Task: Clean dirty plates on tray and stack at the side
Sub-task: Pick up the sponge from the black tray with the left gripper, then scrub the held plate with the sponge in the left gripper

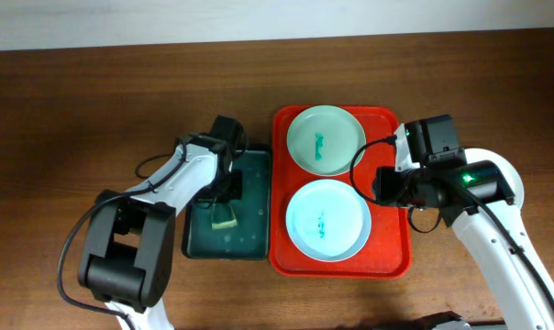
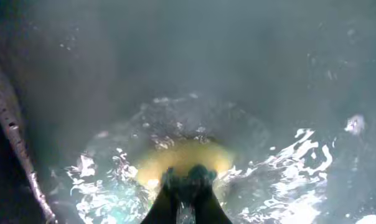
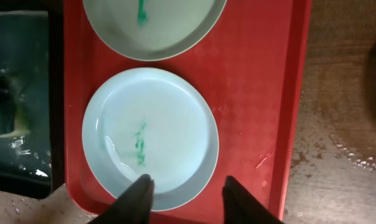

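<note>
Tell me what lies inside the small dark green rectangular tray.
A soft yellow sponge sits in shallow, glistening water inside the dark green tray, with the left gripper closed on it. The tray floor under the sponge is hidden.

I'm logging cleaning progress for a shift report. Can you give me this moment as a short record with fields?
red tray: holds two plates
far plate: teal smear at centre
near plate: teal smears at centre
sponge: yellow, in the wet dark tray
left gripper: shut on sponge
right gripper: open, at near plate's edge, not gripping
</note>
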Tool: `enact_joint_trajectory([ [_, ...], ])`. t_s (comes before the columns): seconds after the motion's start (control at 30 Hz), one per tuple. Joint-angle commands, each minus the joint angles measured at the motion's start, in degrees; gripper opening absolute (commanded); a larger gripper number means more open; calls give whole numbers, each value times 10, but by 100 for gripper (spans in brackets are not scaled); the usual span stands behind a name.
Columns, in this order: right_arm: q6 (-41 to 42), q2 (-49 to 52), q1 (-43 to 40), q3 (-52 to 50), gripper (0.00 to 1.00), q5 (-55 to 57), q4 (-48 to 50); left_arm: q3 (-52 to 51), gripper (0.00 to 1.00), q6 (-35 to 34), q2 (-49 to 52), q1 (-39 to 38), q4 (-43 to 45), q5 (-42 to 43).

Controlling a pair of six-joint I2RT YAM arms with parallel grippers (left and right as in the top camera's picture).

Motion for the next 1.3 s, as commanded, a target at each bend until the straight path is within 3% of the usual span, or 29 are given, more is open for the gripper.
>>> enact_joint_trajectory([
  [0.0,-2,0,3,3,36,5,-10,40,0,1,4,-2,-31,65],
  [0.1,-2,0,3,3,34,5,-12,87,51,1,-17,-2,-90,64],
  [0.17,-2,0,3,3,34,5,-12,87,66,1,-19,-2,-109,64],
  [0.2,-2,0,3,3,34,5,-12,83,66,1,-19,-2,-120,65],
  [0.33,-2,0,3,3,34,6,-12,19,48,-19,-19,-14,-87,64],
  [0.4,-2,0,3,3,34,5,-12,-26,22,-39,-19,-21,-43,64],
  [0.43,-2,0,3,3,34,5,-12,-38,0,-48,-19,-21,-31,64],
  [0.57,19,0,-1,3,35,6,-12,2,0,-36,-21,-21,-59,64],
  [0.7,55,3,-79,3,35,-4,-16,107,0,-3,-26,-21,-146,55],
  [0.83,-18,40,-121,3,35,-84,-42,195,0,-3,-26,-21,-214,53],
  [1.03,-24,150,-90,-43,35,-85,-4,203,0,-3,-26,-32,-207,113],
  [1.2,-24,247,-71,-87,35,-81,105,203,0,-8,-24,-110,-134,142],
  [1.27,-26,276,-58,-100,30,-83,129,202,0,-38,-17,-149,-103,142],
])
